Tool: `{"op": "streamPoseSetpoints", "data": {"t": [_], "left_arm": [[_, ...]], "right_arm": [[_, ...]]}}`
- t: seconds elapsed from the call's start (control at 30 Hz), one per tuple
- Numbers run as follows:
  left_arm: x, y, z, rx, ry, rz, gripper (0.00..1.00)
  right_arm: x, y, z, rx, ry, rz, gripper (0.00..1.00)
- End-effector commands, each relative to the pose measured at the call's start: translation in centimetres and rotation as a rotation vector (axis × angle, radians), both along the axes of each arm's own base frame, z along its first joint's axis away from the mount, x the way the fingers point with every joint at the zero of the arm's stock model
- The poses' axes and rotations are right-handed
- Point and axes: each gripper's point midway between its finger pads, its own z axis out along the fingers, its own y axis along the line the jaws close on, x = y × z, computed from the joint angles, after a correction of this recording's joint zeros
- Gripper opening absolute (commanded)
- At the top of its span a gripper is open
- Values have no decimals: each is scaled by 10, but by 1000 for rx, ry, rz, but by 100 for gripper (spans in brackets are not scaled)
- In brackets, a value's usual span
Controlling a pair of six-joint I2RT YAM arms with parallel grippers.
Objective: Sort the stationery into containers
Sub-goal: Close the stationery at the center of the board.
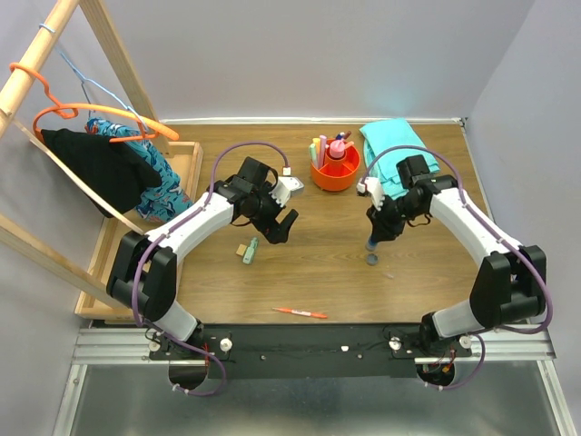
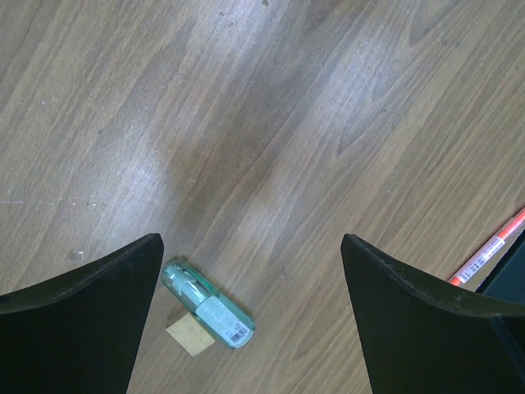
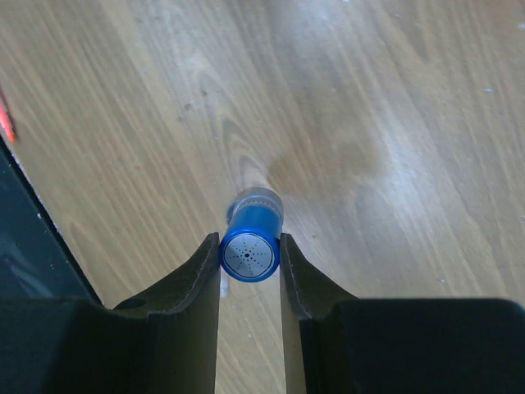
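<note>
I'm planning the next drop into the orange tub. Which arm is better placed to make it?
Right. The right gripper is closed on the blue-capped bottle, and the orange tub stands further back on the table. The left gripper is open and empty, above the green highlighter and tan eraser.

A robotics lab test cell is indicated: a wood-grain laminate table (image 1: 318,272) is enclosed by plain pale partition walls (image 1: 318,54), a slotted aluminium rail (image 1: 100,345) is fixed along 6 o'clock, the white-and-black left arm (image 1: 195,221) and right arm (image 1: 467,220) are bolted there, and a bare timber rack (image 1: 118,59) is staged at 10 o'clock
</note>
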Motion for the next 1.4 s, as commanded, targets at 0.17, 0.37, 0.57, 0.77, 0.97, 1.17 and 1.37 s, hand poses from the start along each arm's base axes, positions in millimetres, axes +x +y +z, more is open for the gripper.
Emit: {"op": "streamPoseSetpoints", "data": {"t": [0.17, 0.37, 0.57, 0.77, 0.97, 1.17, 1.37], "left_arm": [[5, -2, 8, -10, -35, 15, 99], [3, 1, 4, -3, -30, 19, 99], [5, -2, 4, -13, -28, 18, 99], [10, -6, 5, -18, -24, 21, 99], [8, -5, 2, -14, -13, 20, 99], [9, -6, 1, -16, -9, 22, 99], [11, -9, 0, -22, 0, 23, 99]], "right_arm": [[-21, 16, -8, -36, -24, 127, 24], [-24, 10, -19, -97, -28, 139, 24], [-20, 6, -21, -118, -49, 113, 24], [-18, 5, -24, -122, -50, 100, 24], [-24, 1, -31, -140, -40, 117, 24], [-30, -1, -35, -147, -29, 123, 24], [-30, -4, -40, -157, -35, 116, 24]]}}
